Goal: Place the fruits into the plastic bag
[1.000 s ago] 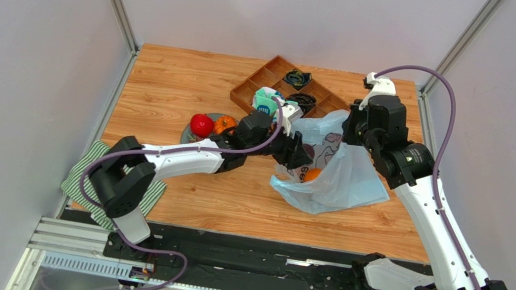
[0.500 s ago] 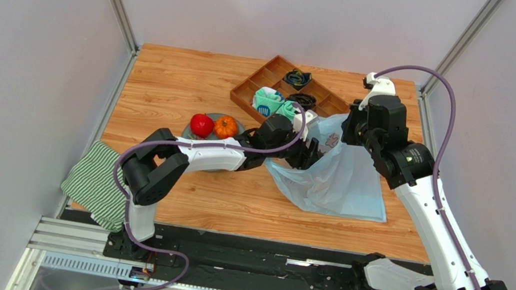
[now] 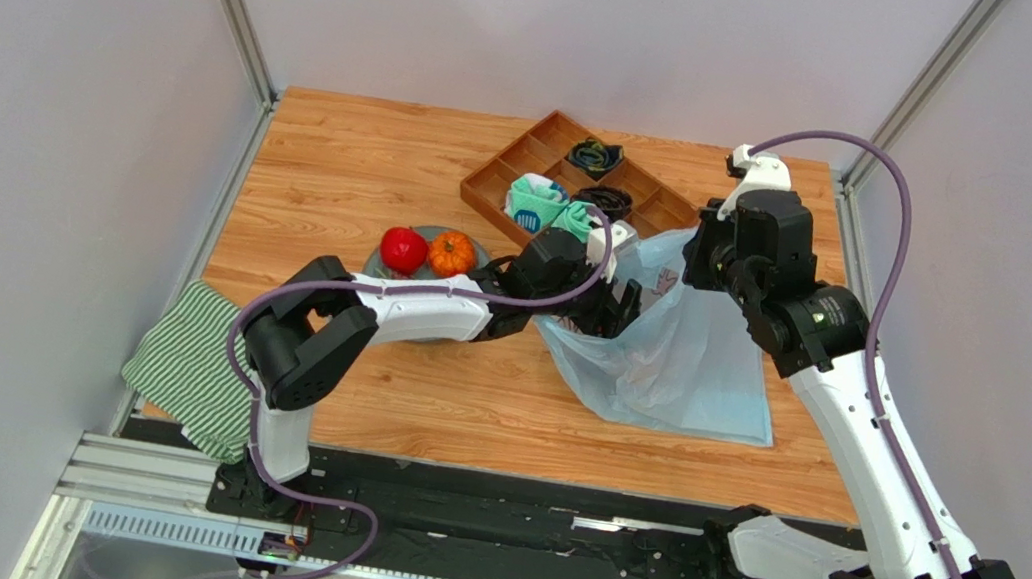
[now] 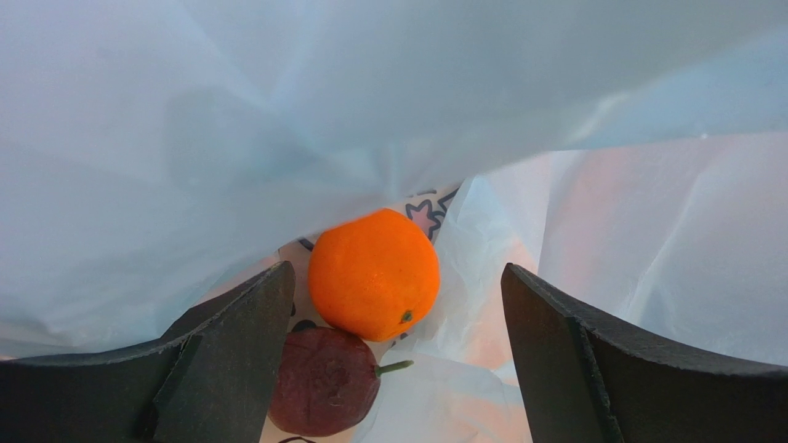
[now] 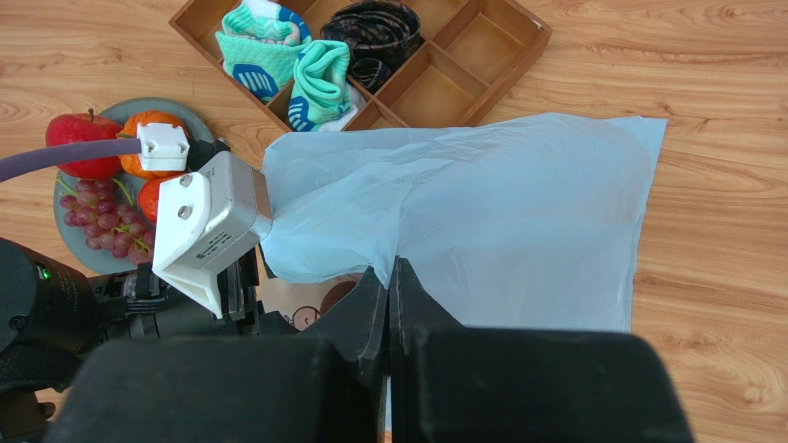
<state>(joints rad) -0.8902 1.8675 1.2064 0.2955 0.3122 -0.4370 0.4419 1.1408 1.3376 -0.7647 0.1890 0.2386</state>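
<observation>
The light-blue plastic bag [image 3: 685, 374] lies on the table right of centre, with its mouth lifted. My right gripper [image 3: 686, 258] is shut on the bag's upper edge [image 5: 389, 268] and holds it up. My left gripper [image 3: 614, 308] reaches inside the bag [image 4: 277, 111] and is open and empty. An orange [image 4: 374, 274] and a dark purple fruit [image 4: 324, 380] lie in the bag between its fingers. On the grey plate [image 3: 370, 269] are a red apple [image 3: 404, 248], a ribbed orange fruit [image 3: 450, 252], a red-orange fruit [image 5: 153, 196] and grapes [image 5: 97, 226].
A wooden compartment tray [image 3: 556, 127] with teal cloth and dark items stands behind the bag. A green-striped cloth [image 3: 184, 372] hangs over the near left edge. The left arm lies across the plate's near side.
Over the last second my left arm swung right and pushed its gripper deeper into the bag, and the bag settled flatter. The right gripper kept its hold.
</observation>
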